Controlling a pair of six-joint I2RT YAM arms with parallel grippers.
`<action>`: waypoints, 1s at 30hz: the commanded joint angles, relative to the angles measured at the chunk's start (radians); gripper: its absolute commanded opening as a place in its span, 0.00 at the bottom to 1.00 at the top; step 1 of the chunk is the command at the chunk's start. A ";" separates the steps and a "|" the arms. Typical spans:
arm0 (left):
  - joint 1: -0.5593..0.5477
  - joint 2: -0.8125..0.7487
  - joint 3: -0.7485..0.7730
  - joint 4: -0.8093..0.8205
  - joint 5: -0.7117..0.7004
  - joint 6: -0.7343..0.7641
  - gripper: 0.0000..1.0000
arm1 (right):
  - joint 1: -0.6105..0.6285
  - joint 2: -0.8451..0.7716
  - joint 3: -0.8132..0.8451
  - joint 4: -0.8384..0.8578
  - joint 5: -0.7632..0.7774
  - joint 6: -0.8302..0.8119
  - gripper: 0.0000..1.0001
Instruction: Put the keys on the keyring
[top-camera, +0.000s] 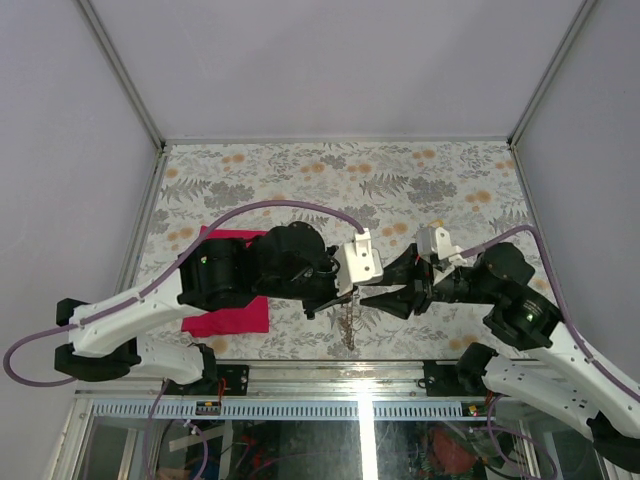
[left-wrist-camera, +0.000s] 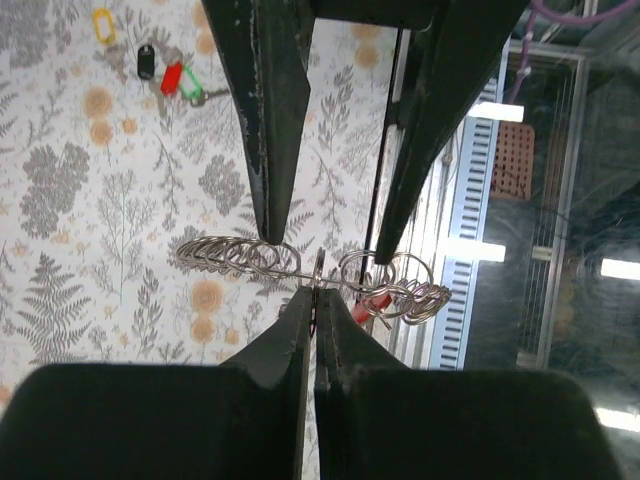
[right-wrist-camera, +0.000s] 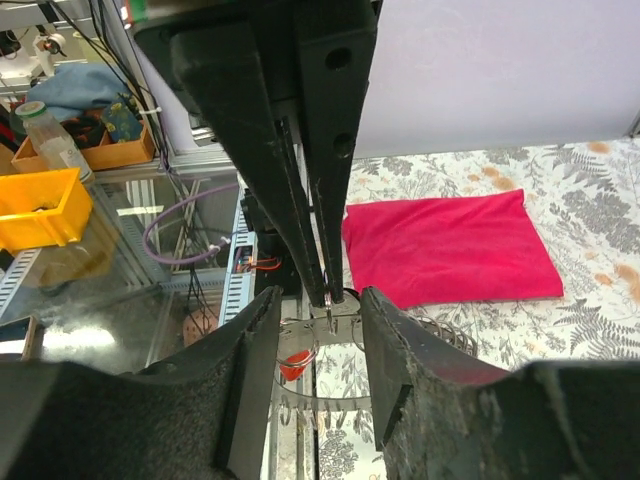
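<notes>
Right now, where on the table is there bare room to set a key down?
Free: the floral tabletop along the far wall, both far corners, beyond the arms. Crowded: centre near edge, where the left gripper and right gripper meet at the silvery chain keyring; the magenta cloth fills the near left.

Magenta cloth (right-wrist-camera: 445, 245) near left end effector (left-wrist-camera: 315, 295)

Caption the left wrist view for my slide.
Left gripper pinches the coiled keyring, red key in its loops; open right gripper flanks the pinch.
</notes>
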 joint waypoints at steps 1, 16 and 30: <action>-0.004 0.016 0.062 -0.079 -0.047 0.027 0.00 | 0.000 0.029 0.013 0.038 -0.038 -0.011 0.43; -0.004 0.038 0.093 -0.077 -0.052 0.032 0.00 | -0.001 0.098 -0.029 0.129 -0.087 0.029 0.40; -0.004 -0.026 0.031 0.001 -0.010 0.041 0.05 | 0.000 0.086 -0.022 0.139 -0.082 0.024 0.00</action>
